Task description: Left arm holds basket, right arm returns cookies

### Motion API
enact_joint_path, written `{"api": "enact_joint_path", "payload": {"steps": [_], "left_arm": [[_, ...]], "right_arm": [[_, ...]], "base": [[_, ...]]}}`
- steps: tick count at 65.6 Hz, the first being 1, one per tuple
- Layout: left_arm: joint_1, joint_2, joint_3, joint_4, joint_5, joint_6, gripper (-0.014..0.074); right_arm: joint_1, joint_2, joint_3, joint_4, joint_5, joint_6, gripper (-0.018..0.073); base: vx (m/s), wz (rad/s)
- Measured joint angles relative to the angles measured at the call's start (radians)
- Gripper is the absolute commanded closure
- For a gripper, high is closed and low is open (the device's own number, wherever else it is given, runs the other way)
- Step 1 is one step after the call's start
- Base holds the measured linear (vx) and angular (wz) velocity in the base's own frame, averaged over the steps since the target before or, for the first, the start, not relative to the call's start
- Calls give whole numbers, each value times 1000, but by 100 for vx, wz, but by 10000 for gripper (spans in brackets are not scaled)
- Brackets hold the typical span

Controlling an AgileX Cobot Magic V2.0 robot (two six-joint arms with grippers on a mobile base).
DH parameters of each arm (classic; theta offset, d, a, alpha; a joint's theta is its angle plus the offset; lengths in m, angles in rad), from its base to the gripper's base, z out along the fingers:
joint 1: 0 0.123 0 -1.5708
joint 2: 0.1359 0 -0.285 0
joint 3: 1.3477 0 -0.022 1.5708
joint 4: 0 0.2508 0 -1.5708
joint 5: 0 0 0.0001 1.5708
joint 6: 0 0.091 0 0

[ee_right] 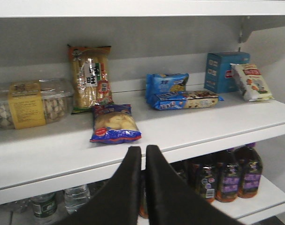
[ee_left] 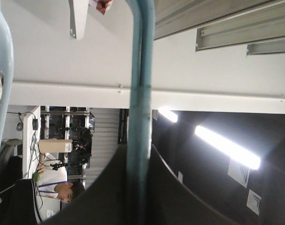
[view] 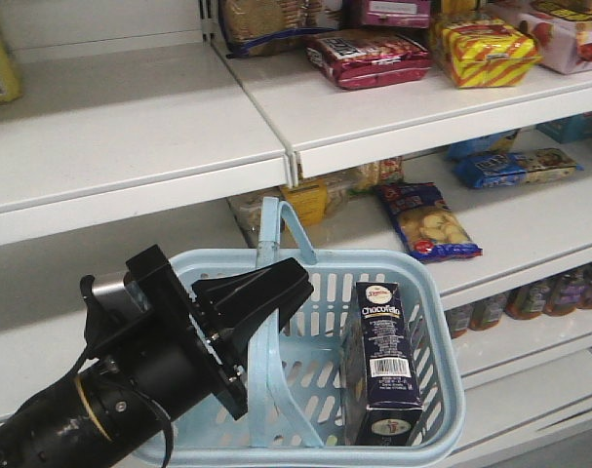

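Front view: one light blue plastic basket [view: 442, 322] with slotted sides sits at 6 o'clock, with one hoop handle [view: 268, 229] arching over it. The left gripper [view: 272, 297], a black wedge coming in from 8 o'clock, is clamped on that handle. One cookies carton [view: 385, 361], dark navy cardboard and rectangular, stands upright inside the basket on its 3 o'clock side, white barcode label facing the camera. Up at 1 o'clock on the top shelf there's one shiny red packet [view: 369, 57] and one yellow-and-red striped pack [view: 489, 51].

Left wrist view: the same pale blue handle runs as one smooth bar from 12 down to 6 o'clock, pinched between two dark fingers [ee_left: 104, 197].

Right wrist view: the right gripper [ee_right: 143, 161] is at 6 o'clock, its two smooth black fingers nearly pressed together with nothing between them. On the white shelf [ee_right: 48, 154] beyond:
- one clear tub [ee_right: 27, 103] at 9 o'clock
- one tall crinkly packet [ee_right: 90, 77]
- one glossy blue bag [ee_right: 115, 123]
- two blue packs [ee_right: 177, 91], stacked
- one teal box [ee_right: 224, 70]
- one white pouch [ee_right: 251, 82] at 2 o'clock

Dark bottles [ee_right: 231, 176] sit below at 4 o'clock, can't count them properly.
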Motion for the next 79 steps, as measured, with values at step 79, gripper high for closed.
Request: {"api": "enact_joint_path", "payload": {"steps": [79], "left_arm": [[-10, 0, 0, 79, -2, -12, 596]], "right_arm": [[0, 0, 0, 0, 0, 0, 566]], "base": [[4, 25]]}}
